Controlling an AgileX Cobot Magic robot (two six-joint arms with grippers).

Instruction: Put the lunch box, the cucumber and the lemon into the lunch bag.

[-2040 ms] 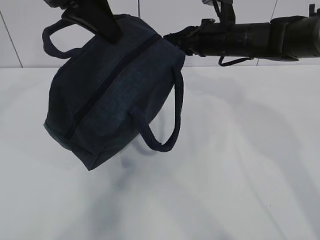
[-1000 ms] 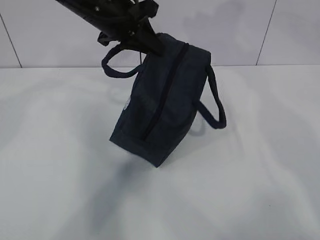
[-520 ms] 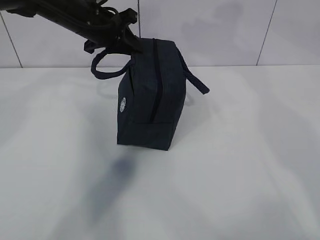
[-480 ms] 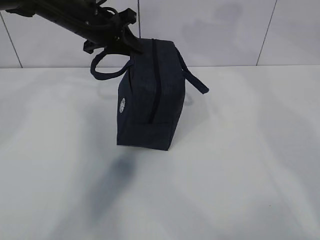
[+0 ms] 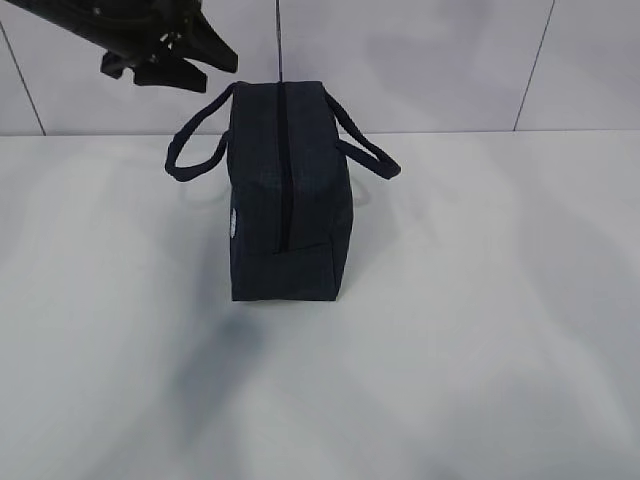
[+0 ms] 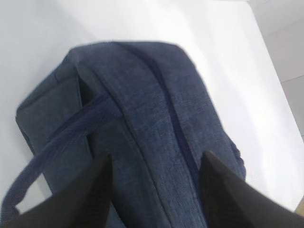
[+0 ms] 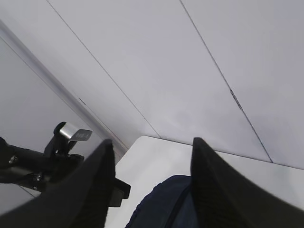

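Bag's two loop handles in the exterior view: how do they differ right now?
On the lunch bag, the left handle arcs outward into a wide open loop with the white table showing through it; the right handle lies flatter, its gap narrow. The left handle hangs below the left gripper; nothing is near the right handle. Both handles are dark navy webbing, and neither is held.

A: What carries everything here?

B: A plain white bench [image 5: 480, 350], running back to a pale tiled wall [image 5: 420, 60].

A: And what stands on it?

B: Only the lunch bag [image 5: 285, 195], dark navy, upright on its base, zipper on top, one loop handle hanging out to each side.
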